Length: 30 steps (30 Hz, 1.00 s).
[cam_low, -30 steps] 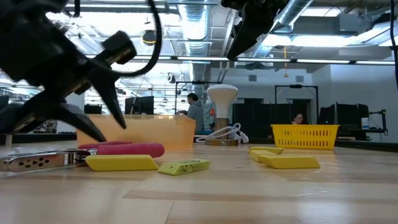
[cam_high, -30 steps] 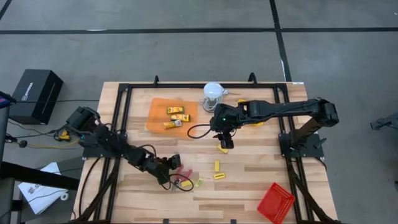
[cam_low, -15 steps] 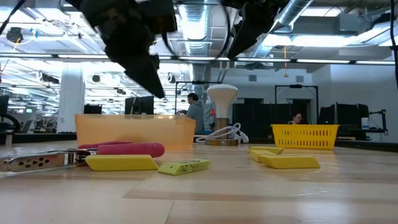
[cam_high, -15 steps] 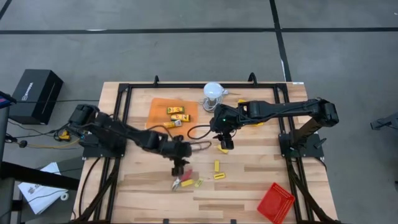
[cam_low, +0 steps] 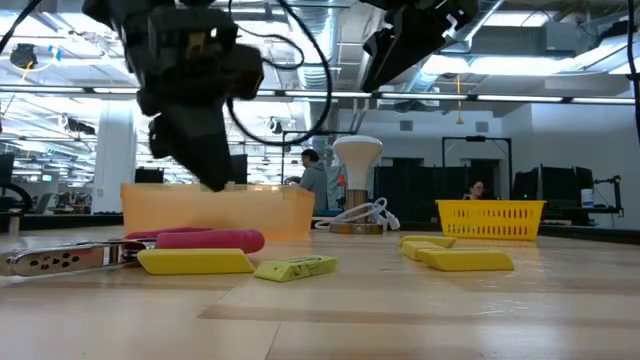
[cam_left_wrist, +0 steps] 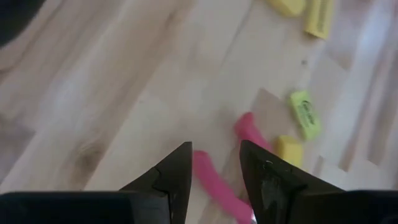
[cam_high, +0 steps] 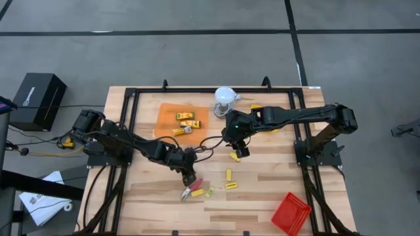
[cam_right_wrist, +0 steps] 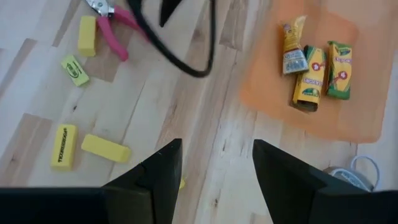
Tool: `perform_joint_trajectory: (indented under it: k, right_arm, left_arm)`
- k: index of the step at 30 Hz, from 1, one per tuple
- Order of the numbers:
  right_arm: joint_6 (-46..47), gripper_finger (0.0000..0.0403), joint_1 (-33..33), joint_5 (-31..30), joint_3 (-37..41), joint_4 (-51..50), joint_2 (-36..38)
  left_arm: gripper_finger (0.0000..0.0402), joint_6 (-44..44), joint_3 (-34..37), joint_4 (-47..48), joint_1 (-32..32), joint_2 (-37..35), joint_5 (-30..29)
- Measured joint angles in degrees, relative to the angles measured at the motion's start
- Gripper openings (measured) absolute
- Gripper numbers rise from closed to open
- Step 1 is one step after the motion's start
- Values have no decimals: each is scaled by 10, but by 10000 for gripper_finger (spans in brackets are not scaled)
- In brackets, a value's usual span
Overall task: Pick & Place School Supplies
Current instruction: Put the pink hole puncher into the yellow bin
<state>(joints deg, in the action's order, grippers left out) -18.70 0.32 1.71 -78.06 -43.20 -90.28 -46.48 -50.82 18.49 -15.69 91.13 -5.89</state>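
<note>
Two grippers: both raised above the wooden table (cam_high: 262, 196), neither holding anything.
Left gripper (cam_high: 189, 177): near the table's middle, just above the pink-handled pliers (cam_high: 191, 190); fingers parted a little, with only bare wood and a pink handle showing in the gap (left wrist view).
Right gripper (cam_high: 236, 150): beside the orange tray (cam_high: 165, 118), over a yellow block (cam_high: 234, 157); its fingers stand well apart and empty.
Pliers cluster: pliers lie flat on the wood, a yellow eraser block (cam_high: 197, 193) and a lime-green eraser (cam_high: 209, 193) close beside them.
Loose erasers: two more yellow pieces (cam_high: 230, 179) lie between the cluster and the right gripper; one carries dark lettering along its length (too small to read).
Orange tray contents: three crayon boxes (cam_right_wrist: 314, 68), yellow and green, printed with numerals (a "4" can be made out; the brand name cannot).
Other trays: a yellow tray (cam_low: 490, 218) under the right arm, a red basket (cam_high: 291, 213) at the table's near right corner.
White domed object (cam_high: 225, 97): at the far edge, next to the orange tray.
Floor: a black case (cam_high: 36, 98) with white lettering, unreadable.
</note>
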Motion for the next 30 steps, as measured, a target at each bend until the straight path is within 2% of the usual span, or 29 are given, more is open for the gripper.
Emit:
perform_joint_trajectory:
  k: [9,17,24,27,30]
  right_arm:
    - [-17,190,17,19,0,-15,0]
    - [-19,190,36,21,0,-29,0]
    - [-16,189,46,25,0,-30,0]
    - [-9,186,46,25,0,-29,0]
    - [-8,180,46,25,0,-28,0]
  left_arm:
    - [131,-111,31,0,-34,2,-41]
    - [131,-189,27,-53,-71,77,-44]
    - [131,-195,-2,-50,-77,122,-44]
    - [111,-163,-1,-41,-77,123,-56]
    - [62,-124,0,-36,-77,123,-61]
